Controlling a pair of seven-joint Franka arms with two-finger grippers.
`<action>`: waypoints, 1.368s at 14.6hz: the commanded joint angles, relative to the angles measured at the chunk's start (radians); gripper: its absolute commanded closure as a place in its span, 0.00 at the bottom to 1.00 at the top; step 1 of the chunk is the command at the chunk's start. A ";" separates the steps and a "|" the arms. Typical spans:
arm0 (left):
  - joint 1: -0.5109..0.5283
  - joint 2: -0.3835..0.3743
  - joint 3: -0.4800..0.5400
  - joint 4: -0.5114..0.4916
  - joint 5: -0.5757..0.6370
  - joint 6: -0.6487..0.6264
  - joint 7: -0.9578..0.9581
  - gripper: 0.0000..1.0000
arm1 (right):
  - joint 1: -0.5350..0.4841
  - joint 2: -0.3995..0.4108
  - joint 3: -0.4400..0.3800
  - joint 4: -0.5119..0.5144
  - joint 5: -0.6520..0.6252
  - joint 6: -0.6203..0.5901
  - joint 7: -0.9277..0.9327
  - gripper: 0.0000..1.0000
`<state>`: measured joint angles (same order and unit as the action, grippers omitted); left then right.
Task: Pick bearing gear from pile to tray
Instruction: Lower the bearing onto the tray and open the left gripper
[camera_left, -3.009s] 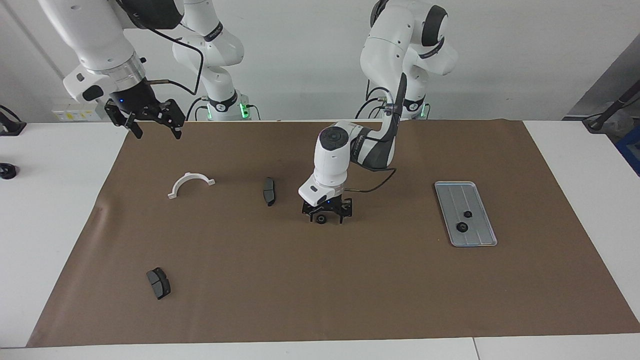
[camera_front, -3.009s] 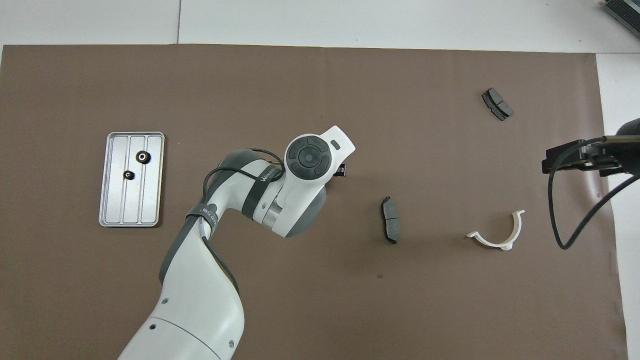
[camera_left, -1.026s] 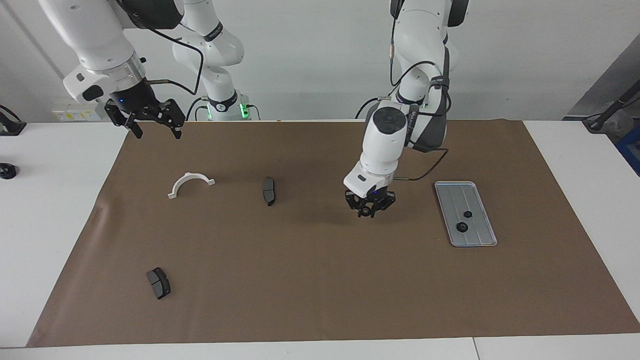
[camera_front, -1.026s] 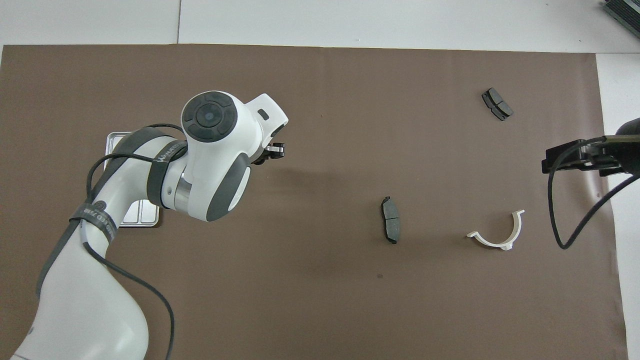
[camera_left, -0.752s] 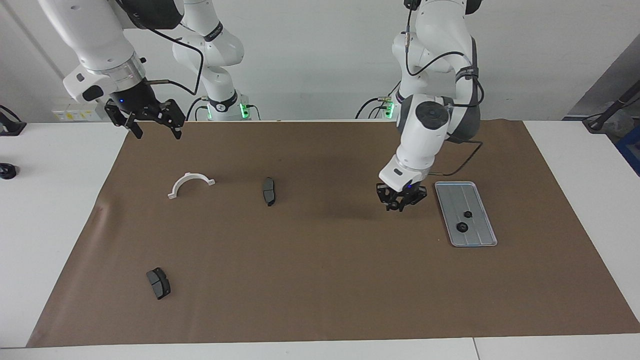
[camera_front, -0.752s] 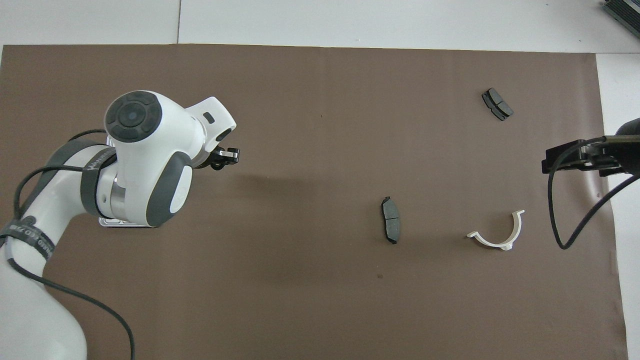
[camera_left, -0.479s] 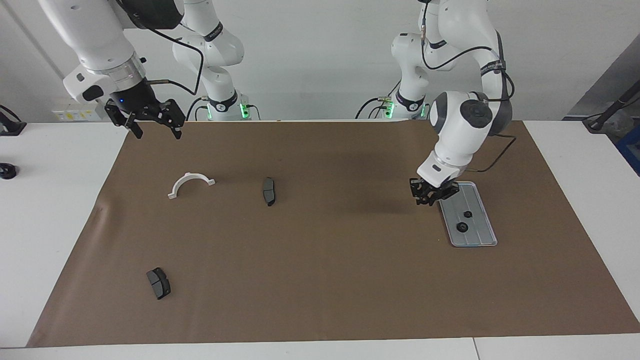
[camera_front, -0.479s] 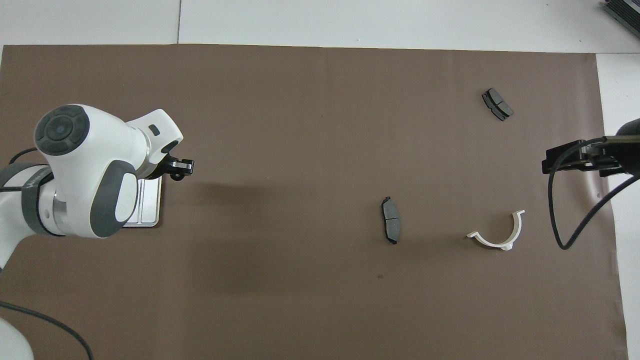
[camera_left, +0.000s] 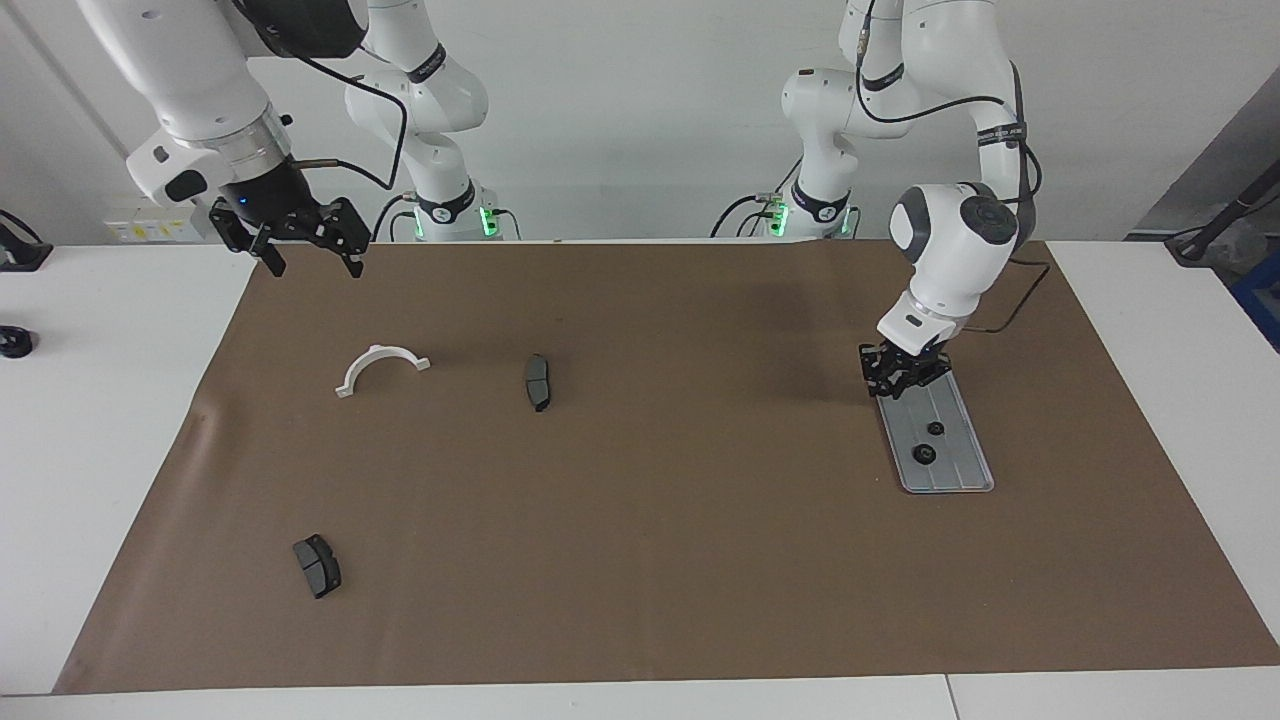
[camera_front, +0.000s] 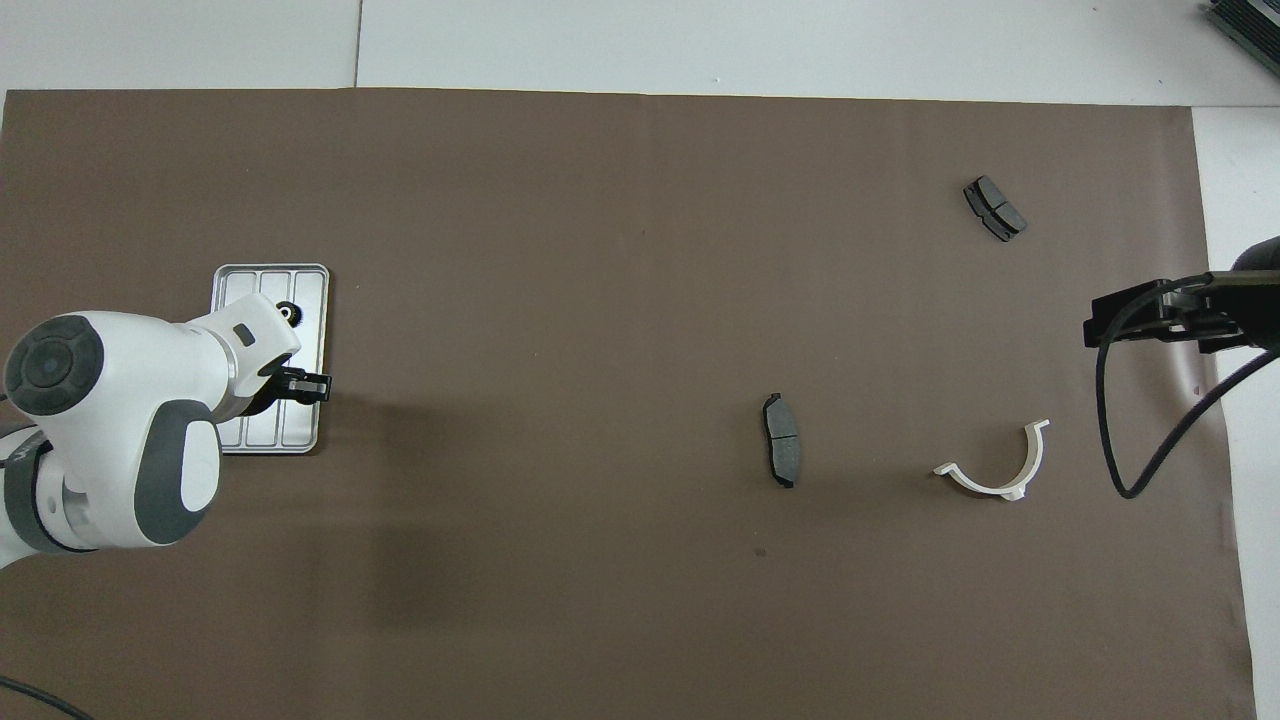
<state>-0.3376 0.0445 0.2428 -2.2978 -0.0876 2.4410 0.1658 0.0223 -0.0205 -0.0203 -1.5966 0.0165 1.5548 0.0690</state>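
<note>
The silver tray lies at the left arm's end of the brown mat. Two black bearing gears rest in it; the overhead view shows one gear, the wrist covering the rest. My left gripper hangs low over the tray's end nearer to the robots, shut on a small black bearing gear that its fingers mostly hide. The pile's remaining parts lie scattered: a white half-ring bracket and two dark brake pads. My right gripper waits open, raised over the mat at the right arm's end.
In the overhead view, one brake pad lies mid-mat and the other lies farther from the robots near the right arm's end. White table surrounds the mat. A black cable hangs from the right wrist.
My left gripper has carried the gear from the middle of the mat toward the left arm's end and now hangs over the tray. The right arm has not moved.
</note>
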 joint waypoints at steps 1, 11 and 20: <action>0.029 -0.026 -0.010 -0.038 0.015 0.053 0.009 1.00 | -0.001 -0.010 0.000 -0.008 0.014 -0.010 0.006 0.00; 0.104 0.000 -0.011 -0.054 0.015 0.075 0.051 1.00 | -0.001 -0.010 0.000 -0.008 0.014 -0.009 0.005 0.00; 0.106 0.002 -0.011 -0.054 0.015 0.079 0.035 0.00 | -0.001 -0.010 0.000 -0.009 0.014 -0.009 0.005 0.00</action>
<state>-0.2424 0.0529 0.2372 -2.3367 -0.0874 2.4878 0.2061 0.0223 -0.0205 -0.0203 -1.5967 0.0165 1.5548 0.0690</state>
